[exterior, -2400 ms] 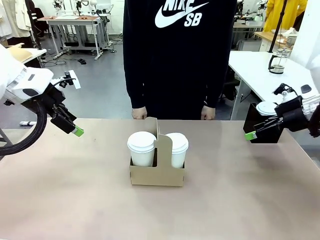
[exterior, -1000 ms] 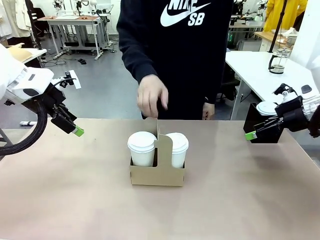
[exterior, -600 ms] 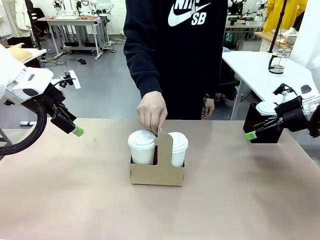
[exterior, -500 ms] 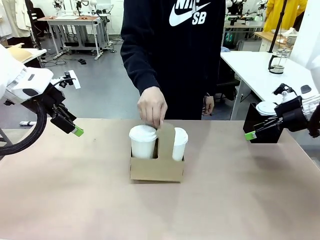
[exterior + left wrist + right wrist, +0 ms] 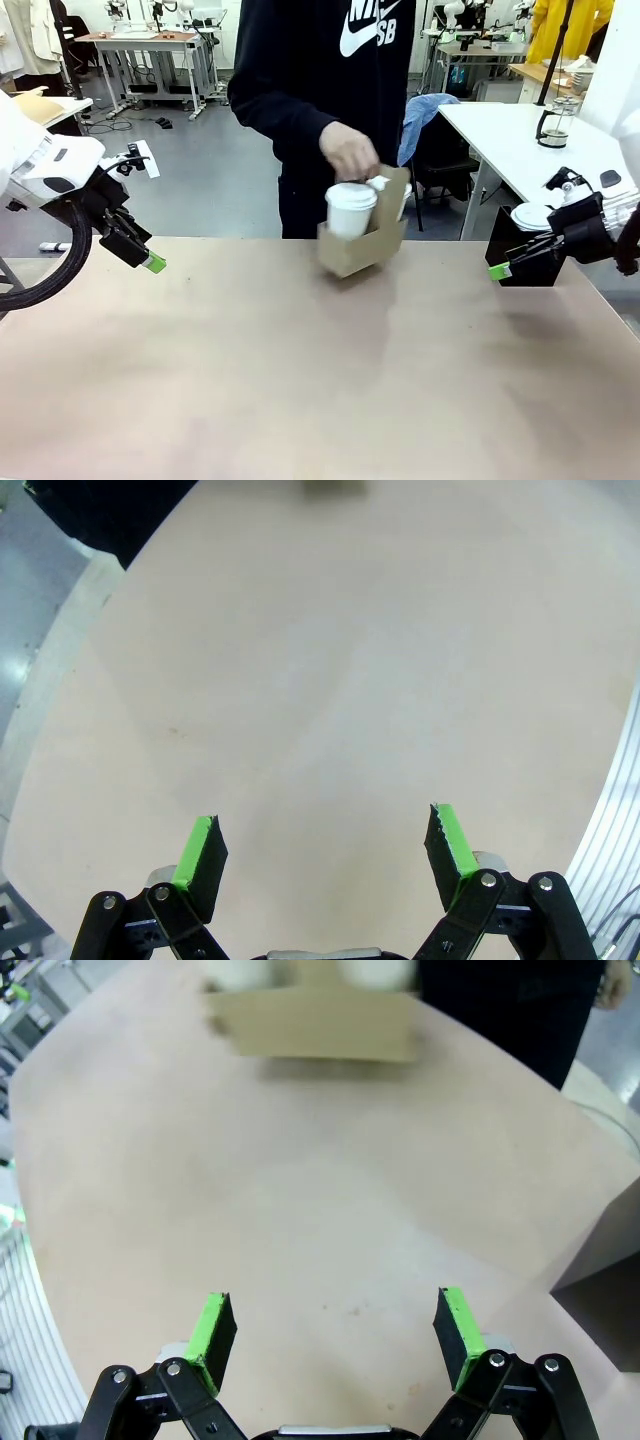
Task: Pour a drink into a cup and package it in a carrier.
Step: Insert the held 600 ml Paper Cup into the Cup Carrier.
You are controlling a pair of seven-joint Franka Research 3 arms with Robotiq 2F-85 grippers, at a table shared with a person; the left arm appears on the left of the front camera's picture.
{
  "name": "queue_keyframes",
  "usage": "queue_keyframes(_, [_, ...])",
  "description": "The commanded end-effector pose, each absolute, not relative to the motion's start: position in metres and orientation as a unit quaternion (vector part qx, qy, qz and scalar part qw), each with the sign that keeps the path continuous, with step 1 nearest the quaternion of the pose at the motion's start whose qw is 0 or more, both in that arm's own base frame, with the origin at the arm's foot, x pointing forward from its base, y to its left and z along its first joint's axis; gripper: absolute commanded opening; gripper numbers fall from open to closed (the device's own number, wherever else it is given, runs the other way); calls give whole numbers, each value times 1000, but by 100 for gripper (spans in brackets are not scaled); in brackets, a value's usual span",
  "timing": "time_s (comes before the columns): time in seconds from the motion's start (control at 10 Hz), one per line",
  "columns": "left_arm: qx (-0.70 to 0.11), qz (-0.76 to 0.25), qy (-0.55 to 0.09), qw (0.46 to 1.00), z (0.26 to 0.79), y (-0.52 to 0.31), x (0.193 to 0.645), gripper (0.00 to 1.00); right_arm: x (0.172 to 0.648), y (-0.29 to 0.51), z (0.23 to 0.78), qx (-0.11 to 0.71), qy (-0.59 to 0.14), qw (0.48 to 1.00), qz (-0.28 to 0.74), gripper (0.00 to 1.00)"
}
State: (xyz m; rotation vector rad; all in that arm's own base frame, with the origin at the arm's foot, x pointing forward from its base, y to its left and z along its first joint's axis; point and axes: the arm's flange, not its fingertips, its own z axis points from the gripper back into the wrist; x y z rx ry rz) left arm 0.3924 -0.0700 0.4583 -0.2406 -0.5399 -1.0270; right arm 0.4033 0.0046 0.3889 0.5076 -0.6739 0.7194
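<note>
Beige counter [image 5: 300, 380] spans the front view; a person's hand [image 5: 350, 153] holds the carrier [image 5: 362, 245], tilted, above its far edge, a lidded cup [image 5: 351, 208] inside. Left end effector [image 5: 325, 848] is spread over bare counter in its wrist view. Right end effector [image 5: 335, 1338], spread, faces the blurred carrier.
</note>
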Motion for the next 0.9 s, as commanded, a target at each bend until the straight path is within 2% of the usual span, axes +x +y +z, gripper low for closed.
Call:
queue_keyframes(0.0, [-122,-480,-255,831,459,-71,392,100,403,6,389,243,-321,850,339,100])
queue_keyframes(0.8, [-122,-480,-255,831,459,-71,392,100,403,6,389,243,-321,850,339,100])
